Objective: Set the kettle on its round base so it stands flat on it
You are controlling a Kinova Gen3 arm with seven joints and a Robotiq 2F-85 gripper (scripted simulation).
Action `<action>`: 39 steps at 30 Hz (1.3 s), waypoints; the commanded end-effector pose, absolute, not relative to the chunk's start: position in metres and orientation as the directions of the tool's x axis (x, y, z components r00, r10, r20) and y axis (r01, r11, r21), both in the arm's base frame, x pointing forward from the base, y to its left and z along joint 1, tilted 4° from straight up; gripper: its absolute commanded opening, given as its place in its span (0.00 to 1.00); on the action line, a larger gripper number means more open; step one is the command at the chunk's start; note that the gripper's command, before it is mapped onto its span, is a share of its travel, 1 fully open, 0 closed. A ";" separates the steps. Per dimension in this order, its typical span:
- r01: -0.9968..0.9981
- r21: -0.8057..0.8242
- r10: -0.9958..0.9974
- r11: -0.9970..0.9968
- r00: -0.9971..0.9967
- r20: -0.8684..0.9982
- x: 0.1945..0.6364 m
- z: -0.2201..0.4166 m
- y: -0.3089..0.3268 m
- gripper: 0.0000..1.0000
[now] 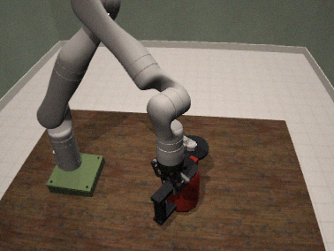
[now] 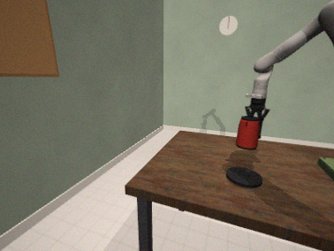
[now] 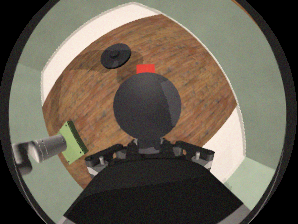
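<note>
The red kettle has a dark lid and a black handle. It hangs in the air above the table, slightly tilted. My gripper comes down from above and is shut on the kettle's handle. The round black base lies flat on the table with its stud up. It is beyond the kettle and not under it. In the top view my arm partly hides the base.
The arm's green mounting plate sits on the brown wooden table. The table's near edge is close to the base in the exterior view.
</note>
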State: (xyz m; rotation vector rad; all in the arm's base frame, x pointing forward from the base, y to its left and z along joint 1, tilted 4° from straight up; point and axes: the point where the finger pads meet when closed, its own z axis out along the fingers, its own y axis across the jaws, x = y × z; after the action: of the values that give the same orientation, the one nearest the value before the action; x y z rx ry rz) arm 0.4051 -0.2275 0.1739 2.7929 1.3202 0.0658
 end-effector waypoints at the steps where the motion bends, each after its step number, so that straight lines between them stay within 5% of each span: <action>1: 0.772 0.067 0.774 -0.632 0.632 0.018 0.406 0.175 -0.225 0.00; 39: 0.772 0.067 0.774 -0.632 0.632 0.018 0.420 0.174 -0.161 0.00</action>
State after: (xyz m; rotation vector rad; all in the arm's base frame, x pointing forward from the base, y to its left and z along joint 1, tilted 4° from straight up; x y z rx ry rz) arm 0.4167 -0.1699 0.1725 2.8005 1.3031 0.0626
